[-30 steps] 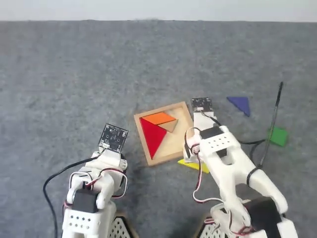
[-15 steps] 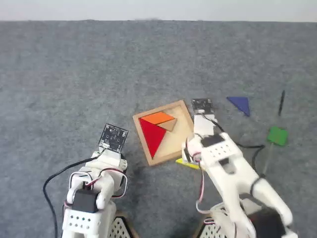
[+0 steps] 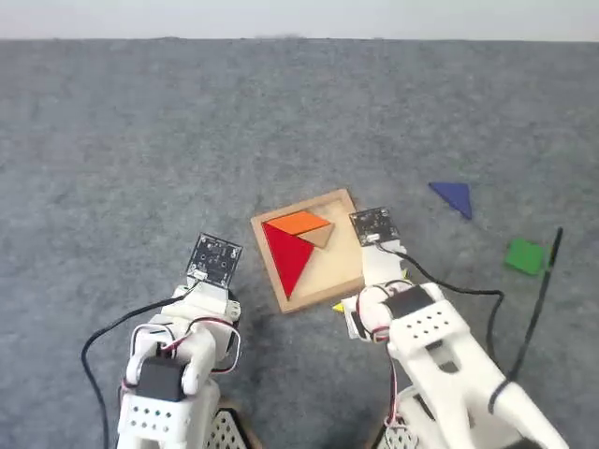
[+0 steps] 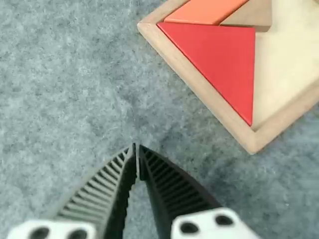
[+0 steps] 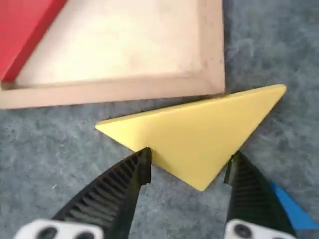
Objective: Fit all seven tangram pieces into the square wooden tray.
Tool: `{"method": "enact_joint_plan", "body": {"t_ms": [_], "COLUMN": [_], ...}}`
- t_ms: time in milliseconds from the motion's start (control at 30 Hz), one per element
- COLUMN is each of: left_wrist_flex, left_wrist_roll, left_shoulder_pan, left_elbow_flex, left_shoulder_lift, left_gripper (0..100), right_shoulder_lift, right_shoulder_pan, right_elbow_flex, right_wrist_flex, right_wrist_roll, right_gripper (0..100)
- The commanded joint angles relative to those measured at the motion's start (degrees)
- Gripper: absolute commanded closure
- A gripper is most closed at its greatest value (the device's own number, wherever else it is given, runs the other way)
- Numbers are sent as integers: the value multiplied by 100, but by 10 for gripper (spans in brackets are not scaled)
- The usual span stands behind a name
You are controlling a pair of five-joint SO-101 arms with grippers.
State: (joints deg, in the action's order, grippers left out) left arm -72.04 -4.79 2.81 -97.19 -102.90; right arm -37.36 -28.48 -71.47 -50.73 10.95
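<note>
The square wooden tray (image 3: 348,273) lies mid-table and holds a red triangle (image 3: 288,257) and an orange piece (image 3: 301,223). My right gripper (image 5: 189,165) is shut on the yellow triangle (image 5: 199,127), one finger on each slanted edge. The triangle lies outside the tray wall (image 5: 149,89), at its near right corner, and just its tip (image 3: 338,307) peeks from under the right arm (image 3: 416,323). My left gripper (image 4: 135,149) is shut on nothing, over carpet just off the tray corner (image 4: 149,30). A blue triangle (image 3: 453,196) and a green square (image 3: 524,255) lie on the carpet to the right.
A black cable (image 3: 541,295) loops at the right, near the green square. A blue sliver (image 5: 291,211) shows beside one right finger. Grey carpet (image 3: 140,150) stretches open to the left and behind the tray.
My right arm has drawn back toward the near edge, and the yellow triangle has turned to lie along the tray's near side. The black cable swung. The left arm kept still.
</note>
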Motion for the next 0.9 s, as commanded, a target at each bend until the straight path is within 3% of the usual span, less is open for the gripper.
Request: {"method": "enact_joint_plan", "body": {"t_ms": [0,200,333,467,667,867], "left_wrist_flex": [-26,-26,-26,-26,-26,-26], "left_wrist_roll": [26,26,26,26,26,26], "left_shoulder_pan": [-26,-18,-18,-26,-26,-26], "left_elbow_flex": [66,66,66,66,66,66], "left_shoulder_lift": [-123,-123,-123,-123,-123,-123], "left_gripper": [987,987,987,987,987,987], "right_shoulder_lift": [980,2035,2273,2510,2774,2738], "right_shoulder_pan": [84,1402,2316,2967,3231,3055], "right_elbow_flex": [484,1345,1758,2251,3182,4105], "right_wrist_flex": [-31,-418,-295,-321,-760,-1842], "right_wrist_roll": [-149,-167,-923,-1468,-3068,-2752], "right_gripper": [743,760,817,794,775,775]}}
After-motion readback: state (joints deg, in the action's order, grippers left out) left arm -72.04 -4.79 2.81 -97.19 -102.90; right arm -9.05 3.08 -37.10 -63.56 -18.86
